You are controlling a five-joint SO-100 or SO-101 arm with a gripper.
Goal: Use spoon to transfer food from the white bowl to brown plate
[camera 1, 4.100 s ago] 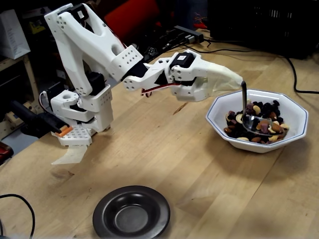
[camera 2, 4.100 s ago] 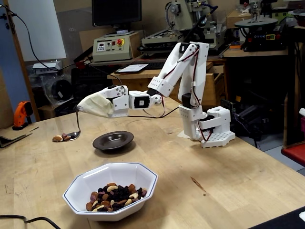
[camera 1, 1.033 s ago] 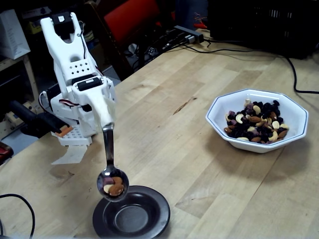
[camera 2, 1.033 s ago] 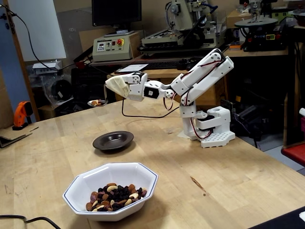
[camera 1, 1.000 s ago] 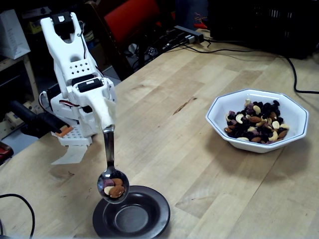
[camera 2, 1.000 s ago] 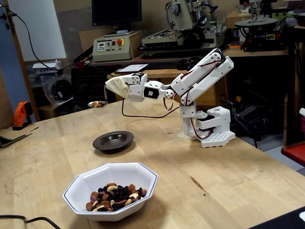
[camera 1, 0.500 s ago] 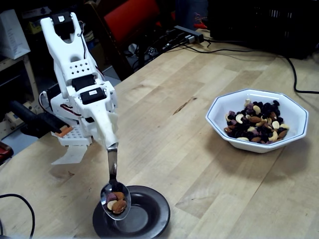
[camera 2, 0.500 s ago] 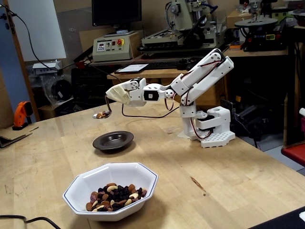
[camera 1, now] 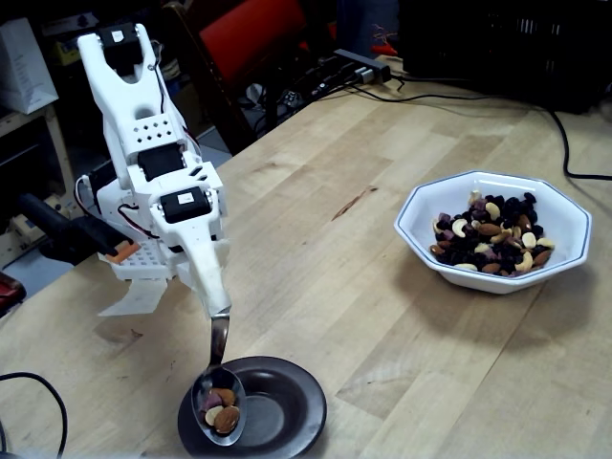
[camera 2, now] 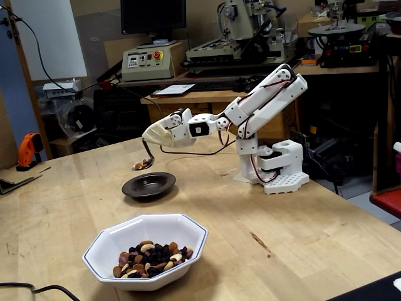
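My gripper (camera 1: 218, 308) (camera 2: 148, 140), its fingers under a cream cover, is shut on the handle of the silver spoon (camera 1: 219, 400) (camera 2: 143, 163). The spoon's oval bowl holds a few nuts and a dark piece of food (camera 1: 225, 414) and hangs just above the left rim of the brown plate (camera 1: 298, 397) (camera 2: 164, 182). The plate's centre looks bare. Far to the right in a fixed view stands the white bowl (camera 1: 562, 218), filled with mixed food (camera 1: 492, 235). It sits at the table's front in a fixed view (camera 2: 119, 236).
The arm's white base (camera 1: 143, 253) (camera 2: 279, 169) stands beside the plate. A black cable (camera 1: 564, 143) runs behind the white bowl and another cable (camera 1: 38, 382) lies at the front left. An orange tool (camera 2: 26, 150) and machines stand past the table's far edge.
The arm has lowered the loaded spoon from off to the side down to just over the plate's rim. About four seconds ago the spoon was in the air, away from the white bowl.
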